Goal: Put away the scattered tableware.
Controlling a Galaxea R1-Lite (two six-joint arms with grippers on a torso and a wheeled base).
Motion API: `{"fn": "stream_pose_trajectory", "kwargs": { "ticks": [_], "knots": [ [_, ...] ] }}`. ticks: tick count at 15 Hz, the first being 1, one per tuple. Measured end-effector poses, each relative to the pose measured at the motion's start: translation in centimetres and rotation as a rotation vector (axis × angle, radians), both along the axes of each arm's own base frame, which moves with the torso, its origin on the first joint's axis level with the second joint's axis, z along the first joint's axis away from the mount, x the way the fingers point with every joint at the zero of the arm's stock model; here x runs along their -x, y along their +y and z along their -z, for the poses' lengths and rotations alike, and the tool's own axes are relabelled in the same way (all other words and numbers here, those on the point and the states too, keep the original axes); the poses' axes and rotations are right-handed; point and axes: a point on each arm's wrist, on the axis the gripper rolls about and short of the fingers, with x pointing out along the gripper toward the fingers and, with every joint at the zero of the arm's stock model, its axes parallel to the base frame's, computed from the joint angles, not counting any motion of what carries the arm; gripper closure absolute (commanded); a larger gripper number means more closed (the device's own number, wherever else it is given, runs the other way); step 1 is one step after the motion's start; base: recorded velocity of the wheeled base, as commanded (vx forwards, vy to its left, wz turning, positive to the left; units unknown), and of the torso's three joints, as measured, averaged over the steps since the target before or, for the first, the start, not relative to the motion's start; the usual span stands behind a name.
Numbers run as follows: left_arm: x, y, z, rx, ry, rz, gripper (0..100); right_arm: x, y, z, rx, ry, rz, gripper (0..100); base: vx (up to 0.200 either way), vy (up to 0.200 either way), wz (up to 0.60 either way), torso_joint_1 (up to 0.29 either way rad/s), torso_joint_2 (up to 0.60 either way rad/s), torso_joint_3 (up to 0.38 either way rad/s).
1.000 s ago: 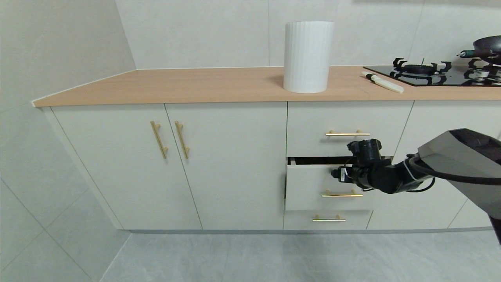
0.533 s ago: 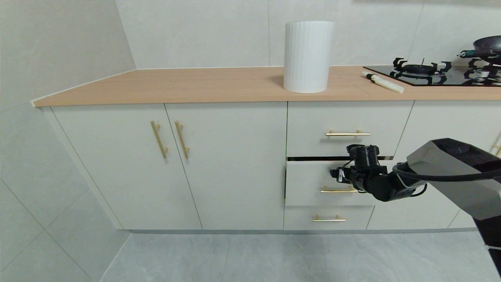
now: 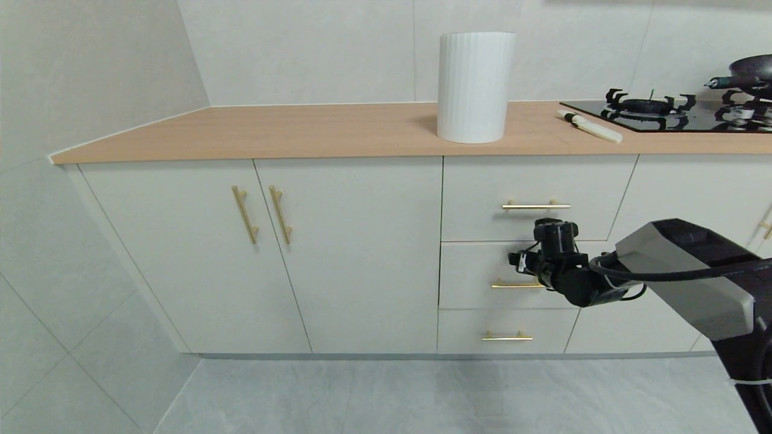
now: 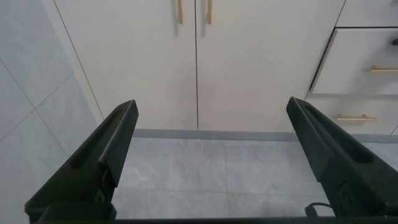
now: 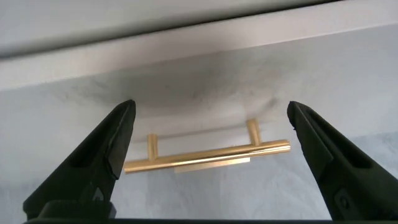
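Right gripper (image 3: 522, 264) is at the front of the middle drawer (image 3: 473, 268), level with the right end of its brass handle (image 3: 511, 285). In the right wrist view its fingers (image 5: 115, 146) are spread wide, with the handle centred between them and not touched. The middle drawer stands slightly out from the top drawer (image 3: 537, 181) and the bottom drawer (image 3: 464, 337). Left gripper (image 4: 211, 104) is also spread apart and holds nothing; it hangs low over the grey floor (image 4: 217, 168), facing the double cabinet doors (image 4: 249, 62). Tableware: one cream-coloured utensil (image 3: 588, 126) lies flat on the wooden countertop (image 3: 301, 129), just beside the near left corner of the black hob (image 3: 663, 119). A white ribbed cylinder (image 3: 474, 87) stands upright on the countertop, left of the utensil and apart from it.
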Motion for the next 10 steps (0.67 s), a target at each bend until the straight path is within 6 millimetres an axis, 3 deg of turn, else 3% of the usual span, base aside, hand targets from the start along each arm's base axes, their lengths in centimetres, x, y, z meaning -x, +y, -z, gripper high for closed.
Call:
{"fn": "stream_pose_trajectory", "kwargs": {
  "ticks": [10],
  "knots": [
    [0.0, 0.0, 0.0, 0.0, 0.0, -0.001, 0, -0.41, -0.51, 0.57, -0.003, -0.004, 0.043, 0, 0.0, 0.0, 0.0, 0.0, 0.0, 0.0]
  ]
}}
